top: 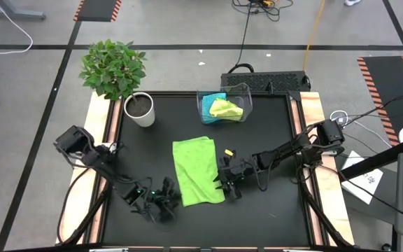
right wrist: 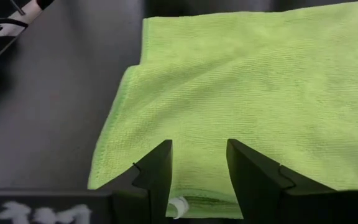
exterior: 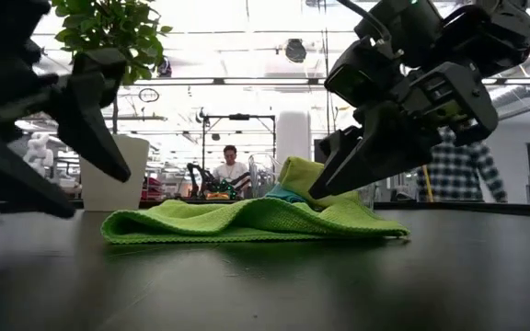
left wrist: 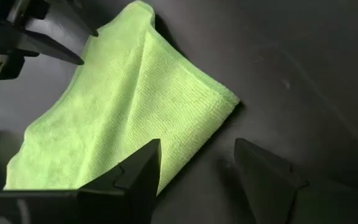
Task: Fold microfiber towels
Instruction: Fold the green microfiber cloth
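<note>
A lime-green towel [top: 196, 171], soft and fuzzy with a fine ribbed weave, lies folded into a long rectangle in the middle of the matte black counter [top: 271, 133]. The low view shows it rumpled rather than flat, with a gentle hump along its length; from above it looks nearly smooth. The right wrist view alone shows two layers at the near edge and a small white tag poking out there.

Two more towels sit crumpled in the clear plastic bin [top: 245, 92] at the far edge of the counter: one yellow towel in the bin [top: 226, 108] and one turquoise towel [top: 211, 98] beneath it. That makes three towels, one green, one yellow and one blue.

The left gripper [top: 165, 203] hangs just beside the folded towel's near left corner, its jaws spread wide and holding nothing. The right gripper [top: 227, 183] hovers at the towel's right edge, its two dark wedge-shaped fingers parted over the cloth and not pinching it.

A leafy plant in a white round pot [top: 140, 110] stands at the far left corner. Only the low view shows two people in the room behind.
</note>
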### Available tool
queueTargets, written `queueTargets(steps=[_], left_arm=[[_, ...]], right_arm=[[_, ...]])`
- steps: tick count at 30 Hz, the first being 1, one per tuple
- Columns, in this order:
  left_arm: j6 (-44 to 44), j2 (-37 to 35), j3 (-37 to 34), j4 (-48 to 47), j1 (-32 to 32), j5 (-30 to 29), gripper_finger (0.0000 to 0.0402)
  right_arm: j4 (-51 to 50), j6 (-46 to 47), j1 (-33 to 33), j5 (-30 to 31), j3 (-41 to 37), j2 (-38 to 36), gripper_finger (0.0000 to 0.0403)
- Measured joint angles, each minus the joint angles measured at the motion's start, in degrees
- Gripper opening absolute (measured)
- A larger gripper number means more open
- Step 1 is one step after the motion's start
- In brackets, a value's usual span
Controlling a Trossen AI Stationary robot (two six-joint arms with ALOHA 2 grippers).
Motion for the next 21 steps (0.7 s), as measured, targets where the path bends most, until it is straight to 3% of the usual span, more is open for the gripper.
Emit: queueTargets(steps=[9,21], left_arm=[[1.83,6.77,0.24,6.87,0.65,-1.53,0.0209],[5.72,7.67,0.42,12.56,1.41,-1.56,0.0209]], right_arm=[[0.56,1.19,-1.34,-0.02,0.00,-0.02,0.0146],[0.38,3.44,-3.82,-2.78,0.00,-0.02,0.0146]])
